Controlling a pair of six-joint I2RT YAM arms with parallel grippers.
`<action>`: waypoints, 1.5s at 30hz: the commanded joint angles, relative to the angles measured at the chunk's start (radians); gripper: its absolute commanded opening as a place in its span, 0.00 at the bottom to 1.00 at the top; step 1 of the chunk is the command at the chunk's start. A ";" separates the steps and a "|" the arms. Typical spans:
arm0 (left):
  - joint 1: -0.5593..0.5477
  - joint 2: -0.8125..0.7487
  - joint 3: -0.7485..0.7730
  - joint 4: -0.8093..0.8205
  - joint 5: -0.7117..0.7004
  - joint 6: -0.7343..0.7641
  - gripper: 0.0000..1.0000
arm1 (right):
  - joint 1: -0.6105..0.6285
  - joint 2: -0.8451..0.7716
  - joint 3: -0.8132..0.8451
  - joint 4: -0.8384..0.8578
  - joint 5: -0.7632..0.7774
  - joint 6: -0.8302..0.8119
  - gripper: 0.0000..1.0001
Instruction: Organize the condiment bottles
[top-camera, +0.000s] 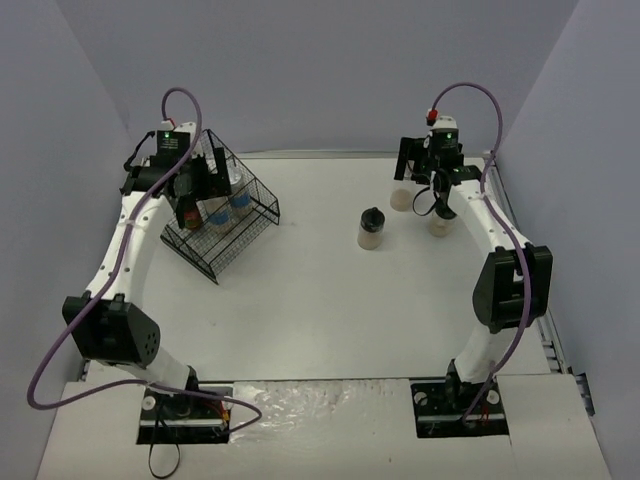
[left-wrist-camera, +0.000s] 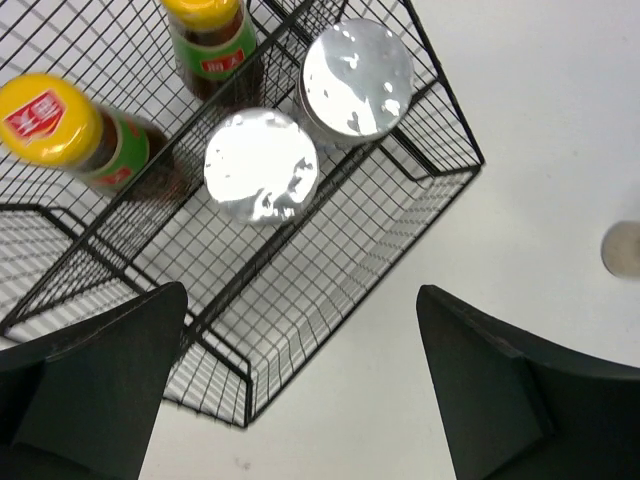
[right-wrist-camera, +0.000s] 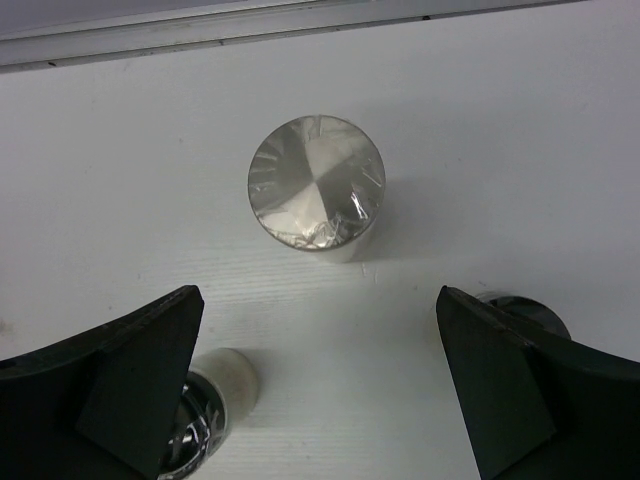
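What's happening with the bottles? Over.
Left gripper open above wire basket, four bottles inside. Right gripper open above silver-lidded jar, pale object close by. Black-capped shaker stands apart.

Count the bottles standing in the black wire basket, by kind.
Yellow-capped sauce bottles: 2
Silver-lidded jars: 2
Total in the basket: 4

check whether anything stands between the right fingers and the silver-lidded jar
Nothing visible does. The right gripper has its fingers open above the jar, with only table between. A pale bottle sits close beside one finger.
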 joint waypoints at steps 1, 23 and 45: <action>0.000 -0.173 -0.035 -0.074 0.036 0.005 0.97 | -0.004 0.053 0.077 0.091 -0.030 -0.041 1.00; -0.014 -0.564 -0.461 -0.076 0.142 -0.044 0.97 | -0.007 0.250 0.097 0.253 -0.039 -0.154 0.80; -0.014 -0.576 -0.471 -0.077 0.127 -0.038 0.97 | 0.054 0.231 0.098 0.354 -0.198 -0.157 0.00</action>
